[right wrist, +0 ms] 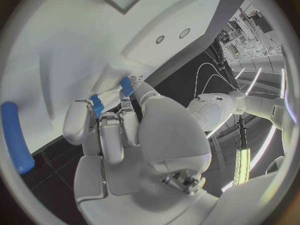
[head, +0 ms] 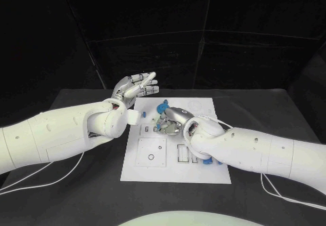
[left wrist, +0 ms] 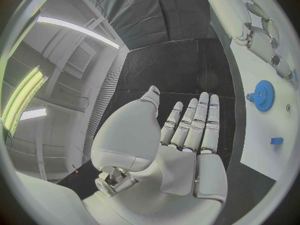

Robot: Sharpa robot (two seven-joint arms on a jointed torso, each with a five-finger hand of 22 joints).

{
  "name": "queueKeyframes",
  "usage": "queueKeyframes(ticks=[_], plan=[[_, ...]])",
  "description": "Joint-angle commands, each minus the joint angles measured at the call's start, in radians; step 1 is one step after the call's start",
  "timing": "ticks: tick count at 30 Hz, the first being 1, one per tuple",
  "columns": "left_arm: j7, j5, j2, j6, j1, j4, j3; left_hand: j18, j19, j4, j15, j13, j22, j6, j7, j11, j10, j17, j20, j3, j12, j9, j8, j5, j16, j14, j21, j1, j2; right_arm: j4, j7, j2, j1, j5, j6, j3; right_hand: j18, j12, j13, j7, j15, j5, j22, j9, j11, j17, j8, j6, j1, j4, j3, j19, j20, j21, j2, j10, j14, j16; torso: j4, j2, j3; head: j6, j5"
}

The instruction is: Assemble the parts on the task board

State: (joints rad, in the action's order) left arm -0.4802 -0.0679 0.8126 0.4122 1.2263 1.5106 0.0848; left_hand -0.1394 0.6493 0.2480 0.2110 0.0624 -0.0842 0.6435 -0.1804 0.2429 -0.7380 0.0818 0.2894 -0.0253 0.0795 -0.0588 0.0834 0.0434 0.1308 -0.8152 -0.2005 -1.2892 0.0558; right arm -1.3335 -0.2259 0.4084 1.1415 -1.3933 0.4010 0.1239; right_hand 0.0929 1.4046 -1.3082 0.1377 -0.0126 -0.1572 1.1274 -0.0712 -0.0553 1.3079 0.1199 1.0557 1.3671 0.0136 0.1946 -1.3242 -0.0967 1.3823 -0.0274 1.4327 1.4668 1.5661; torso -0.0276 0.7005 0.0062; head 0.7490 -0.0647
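The white task board (head: 204,175) lies in the middle of the black table. My right hand (head: 170,122) is held over the board's upper middle, fingers curled in, pinching a small blue part (right wrist: 96,105) between fingertips and thumb. A blue gear (head: 161,108) stands on the board just beyond that hand and also appears in the left wrist view as the gear (left wrist: 264,95). My left hand (head: 136,86) is raised above the board's far left corner, fingers (left wrist: 199,122) straight and holding nothing.
The long blue shape near the right hand is the gear seen edge-on. Two small blue pieces (head: 206,162) sit by the slots at the board's lower right. A small blue block (left wrist: 277,141) lies near the gear. Square outlines (head: 150,151) mark the board's left half.
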Motion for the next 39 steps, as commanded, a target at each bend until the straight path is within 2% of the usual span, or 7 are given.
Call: queueKeyframes(ticks=[1,17,39], plan=[[-0.012,0.007,-0.001,-0.005,0.002,0.000,-0.001,-0.008,-0.002,0.001,0.002,-0.001,0.001,-0.001,-0.099,0.001,-0.001,-0.001,0.000,0.007,0.003,0.000,0.002,0.004,-0.001,-0.002,0.005,-0.006,0.008,0.001,-0.010,0.001,0.000,-0.007,-0.040,0.002,-0.004,-0.006,-0.084,-0.006,-0.007,-0.001,-0.002,0.000,0.006,0.258,0.002,0.012,-0.012,-0.002,0.005,0.002,0.006,0.001,0.001,-0.003,0.103,0.003,-0.0007,0.000,-0.0003,0.000,0.000],[-0.008,0.007,-0.002,-0.008,0.002,-0.001,-0.001,-0.008,-0.002,0.001,0.002,-0.001,0.002,-0.001,-0.099,0.001,0.000,-0.002,0.000,0.007,0.003,0.000,0.001,0.004,-0.001,-0.002,0.005,-0.006,0.008,-0.001,-0.040,0.003,0.000,-0.046,-0.079,0.003,-0.003,-0.020,-0.072,0.001,-0.003,0.001,-0.012,0.004,0.001,0.253,-0.009,-0.006,-0.030,-0.006,0.004,0.007,0.004,-0.005,0.018,-0.014,0.102,0.001,0.0000,0.000,-0.0002,0.003,0.000],[-0.005,0.007,0.000,-0.011,0.002,0.000,-0.001,-0.008,-0.002,0.001,0.003,-0.001,0.002,-0.003,-0.099,0.001,0.002,-0.002,0.000,0.008,0.002,0.001,0.000,0.004,-0.002,-0.001,0.006,-0.006,0.008,0.001,-0.053,-0.002,0.000,-0.052,-0.074,0.004,-0.001,-0.037,-0.058,0.014,0.007,0.000,-0.021,0.006,-0.011,0.250,-0.029,-0.041,-0.053,-0.014,-0.001,0.013,-0.004,-0.011,0.046,-0.029,0.101,0.000,0.0002,0.000,-0.0007,0.005,0.001]])
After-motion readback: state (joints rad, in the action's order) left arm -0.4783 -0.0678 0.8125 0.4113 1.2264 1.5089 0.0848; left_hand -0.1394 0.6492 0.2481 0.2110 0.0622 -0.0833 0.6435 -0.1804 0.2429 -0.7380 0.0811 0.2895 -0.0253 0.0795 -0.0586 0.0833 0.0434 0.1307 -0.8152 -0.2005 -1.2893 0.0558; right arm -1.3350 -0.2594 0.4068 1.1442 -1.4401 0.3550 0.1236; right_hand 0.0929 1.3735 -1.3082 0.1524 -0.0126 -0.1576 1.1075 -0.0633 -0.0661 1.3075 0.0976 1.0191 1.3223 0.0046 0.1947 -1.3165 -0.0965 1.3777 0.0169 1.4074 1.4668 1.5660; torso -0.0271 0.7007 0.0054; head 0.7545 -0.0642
